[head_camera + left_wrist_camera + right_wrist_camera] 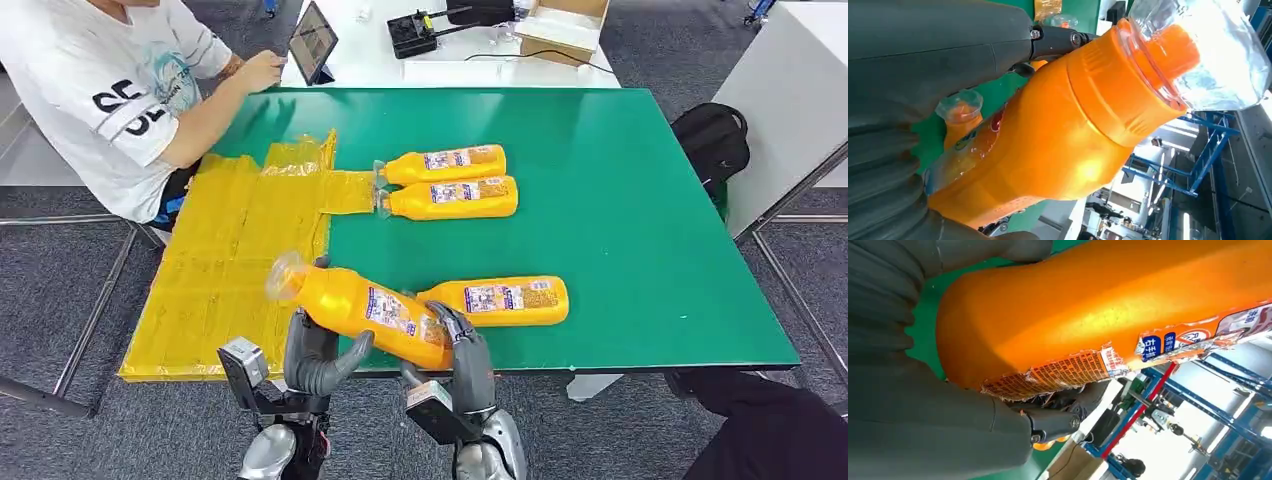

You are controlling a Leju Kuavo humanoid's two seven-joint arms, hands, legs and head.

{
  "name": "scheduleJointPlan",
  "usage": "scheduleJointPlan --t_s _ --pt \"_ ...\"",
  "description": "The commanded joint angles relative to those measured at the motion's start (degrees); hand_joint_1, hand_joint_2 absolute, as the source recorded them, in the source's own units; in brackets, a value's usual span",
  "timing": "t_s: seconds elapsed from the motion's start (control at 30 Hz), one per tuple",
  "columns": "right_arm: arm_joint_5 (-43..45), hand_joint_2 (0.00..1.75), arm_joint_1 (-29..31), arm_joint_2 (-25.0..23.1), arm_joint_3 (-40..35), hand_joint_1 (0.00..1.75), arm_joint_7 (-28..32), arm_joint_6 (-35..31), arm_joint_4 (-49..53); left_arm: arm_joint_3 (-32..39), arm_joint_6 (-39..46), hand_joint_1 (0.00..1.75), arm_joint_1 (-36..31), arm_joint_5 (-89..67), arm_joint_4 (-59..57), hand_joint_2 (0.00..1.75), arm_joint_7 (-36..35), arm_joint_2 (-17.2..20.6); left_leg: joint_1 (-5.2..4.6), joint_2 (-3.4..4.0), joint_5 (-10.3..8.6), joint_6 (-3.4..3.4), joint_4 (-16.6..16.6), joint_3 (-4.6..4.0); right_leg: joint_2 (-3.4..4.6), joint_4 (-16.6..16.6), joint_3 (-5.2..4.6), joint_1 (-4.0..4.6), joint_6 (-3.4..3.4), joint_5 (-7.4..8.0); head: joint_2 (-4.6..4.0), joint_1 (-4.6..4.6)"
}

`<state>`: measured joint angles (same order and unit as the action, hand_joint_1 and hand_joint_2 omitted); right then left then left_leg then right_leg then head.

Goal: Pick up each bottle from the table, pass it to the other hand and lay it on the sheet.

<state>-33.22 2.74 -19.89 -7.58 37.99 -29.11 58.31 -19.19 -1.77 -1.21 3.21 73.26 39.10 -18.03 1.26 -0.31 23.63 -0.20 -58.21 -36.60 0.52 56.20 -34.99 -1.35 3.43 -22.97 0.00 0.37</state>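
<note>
Both hands hold one bottle (365, 312) mid-handover above the table's (650, 250) near edge, left hand (312, 352) near the neck, right hand (462, 350) wrapping the base; no bottle lies wholly on the sheet (230, 260) yet; three others (455, 182) wait.

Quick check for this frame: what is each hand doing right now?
Left hand: holding the raised orange bottle near its neck end.
Right hand: holding the same bottle at its base end.
</note>
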Motion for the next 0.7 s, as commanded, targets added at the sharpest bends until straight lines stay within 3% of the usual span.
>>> scheduleJointPlan --t_s 0.03,0.47,0.5,0.57,0.7 --pt "0.28 1.75 1.89 -0.11 -0.59 1.75 1.04 0.02 -3.49 -1.55 0.11 0.0 -0.46 0.05 -1.72 1.75 -0.09 -1.97 0.01 0.0 0.09 0.06 0.01 0.18 -0.06 -0.03 0.2 0.05 -0.12 -0.08 0.0 0.02" --pt "0.27 1.75 1.93 -0.11 -0.94 1.75 0.98 0.01 -3.58 -1.58 0.12 0.0 -0.51 0.05 -1.82 1.75 -0.09 -1.97 0.01 0.02 0.17 0.09 0.0 0.34 -0.07 -0.02 0.36 0.06 -0.18 -0.15 0.0 0.02" --pt "-8.92 1.75 3.1 0.09 -8.7 1.75 -0.9 6.18 -9.57 -1.34 0.7 0.0 -1.44 0.06 -3.72 1.75 -1.58 -1.97 0.01 0.0 0.1 0.06 0.0 0.21 -0.06 -0.02 0.22 0.05 -0.13 -0.1 0.0 0.0" --pt "1.41 1.75 5.05 -0.11 -24.36 1.75 -3.13 -5.99 -17.77 -0.69 0.9 0.0 -3.37 0.86 -7.97 1.75 -0.03 -1.97 0.05 0.19 0.11 0.02 0.03 0.25 0.14 -0.06 0.2 0.08 -0.13 -0.04 0.0 0.02" --pt "5.71 1.75 6.4 -0.11 -28.95 1.75 -2.66 -8.15 -20.96 -0.55 1.0 0.0 -3.63 1.06 -8.79 1.75 0.38 -1.97 0.08 0.22 0.1 0.01 0.01 0.19 0.18 -0.03 0.15 0.11 -0.11 -0.01 0.0 0.04"
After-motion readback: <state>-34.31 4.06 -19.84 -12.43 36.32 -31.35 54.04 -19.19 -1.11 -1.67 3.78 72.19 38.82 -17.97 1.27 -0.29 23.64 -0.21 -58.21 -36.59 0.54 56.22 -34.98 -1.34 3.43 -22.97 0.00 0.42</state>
